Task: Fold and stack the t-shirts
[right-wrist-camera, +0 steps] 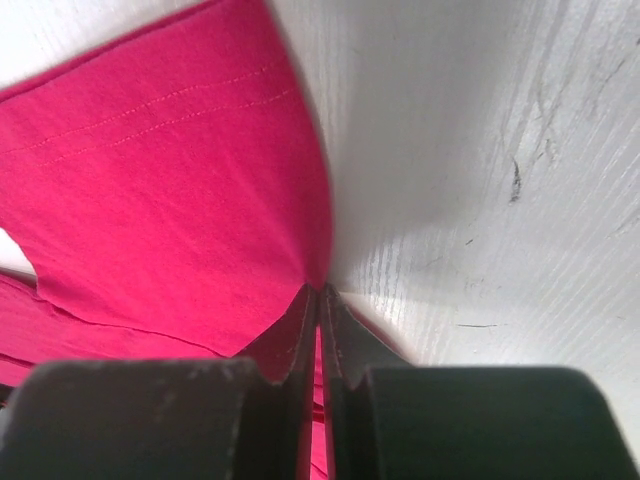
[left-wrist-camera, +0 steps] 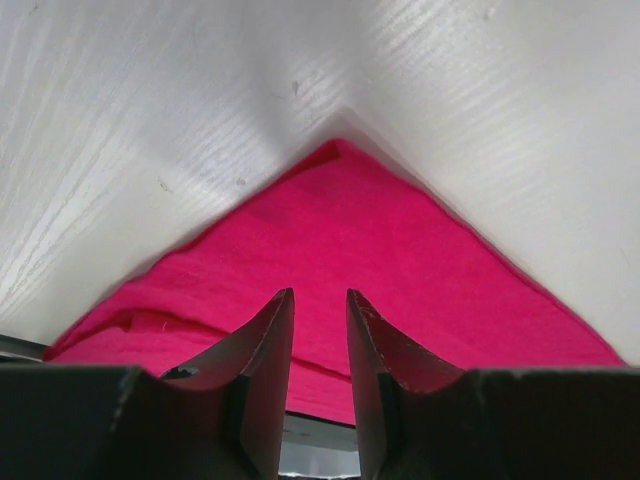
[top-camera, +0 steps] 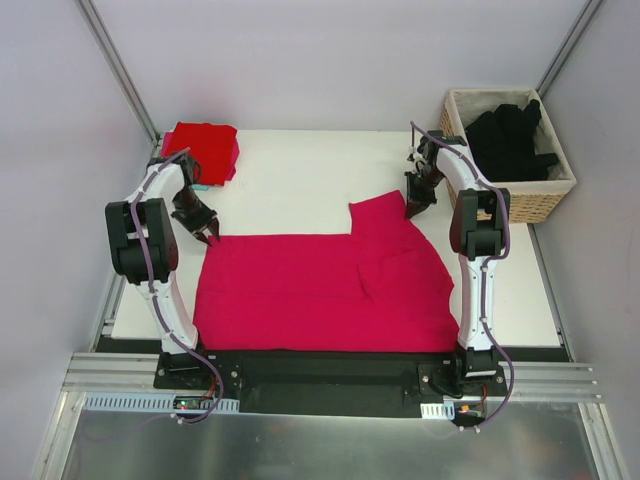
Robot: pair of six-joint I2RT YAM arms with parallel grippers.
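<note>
Tee [top-camera: 300,290]: L hand [left-wrist-camera: 318,295] slightly parted over corner [left-wrist-camera: 338,165], contact unclear; R hand [right-wrist-camera: 320,290] clamped on sleeve [top-camera: 378,215].

Three views: one fixed overhead, one riding on each wrist.

The top external camera sat high above and behind the arm bases, facing down and forward from far off, so the whole white table [top-camera: 300,170], both arms and the wicker basket [top-camera: 525,195] fitted in. The left wrist camera looked along its own fingers [left-wrist-camera: 265,350], very near, onto a corner of the magenta t-shirt [top-camera: 320,290] and bare tabletop. The right wrist camera looked along its fingers [right-wrist-camera: 290,335], equally near, onto the shirt's sleeve edge. All three shared that shirt and the table. The overhead view placed the left gripper [top-camera: 208,233] at the far left corner and the right gripper [top-camera: 412,208] at the sleeve.
</note>
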